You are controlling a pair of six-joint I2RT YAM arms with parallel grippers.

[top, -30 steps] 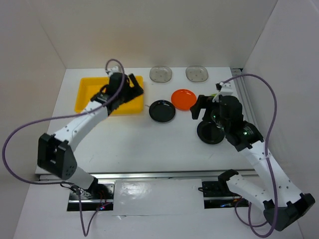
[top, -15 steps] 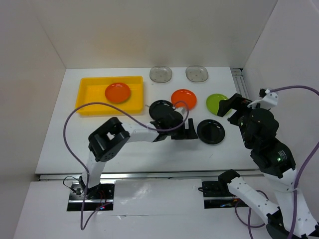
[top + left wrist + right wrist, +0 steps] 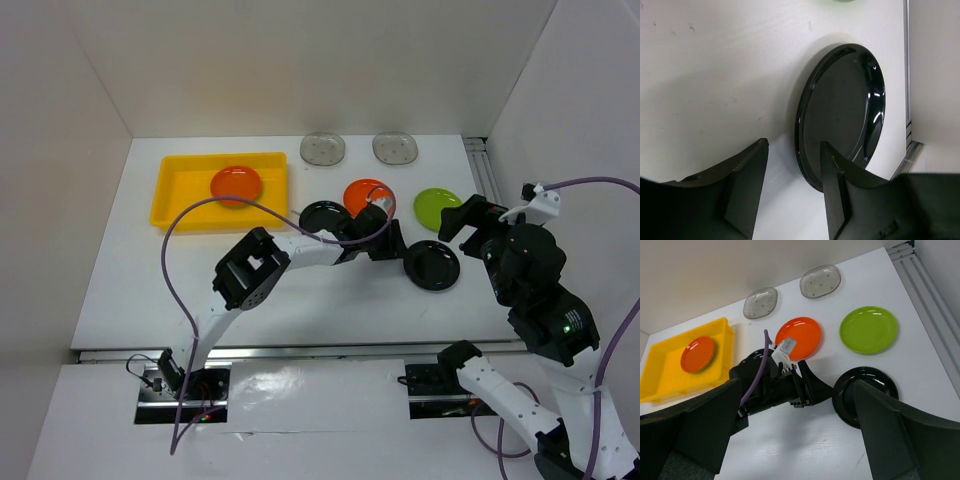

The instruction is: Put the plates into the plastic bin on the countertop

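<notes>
Left gripper (image 3: 793, 146) spread — straddling black plate (image 3: 845, 110) rim.

left hand (image 3: 397, 245) advanced, nearer right black plate (image 3: 432, 266)

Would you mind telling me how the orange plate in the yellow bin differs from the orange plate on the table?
The orange plate in the bin lies inside the yellow bin; the orange plate on the table rests on the bare white countertop. The binned one sits clear of both arms, while the left arm overlaps the table one's near edge in the top view. Both are round, orange, lying flat and similar in size.
</notes>
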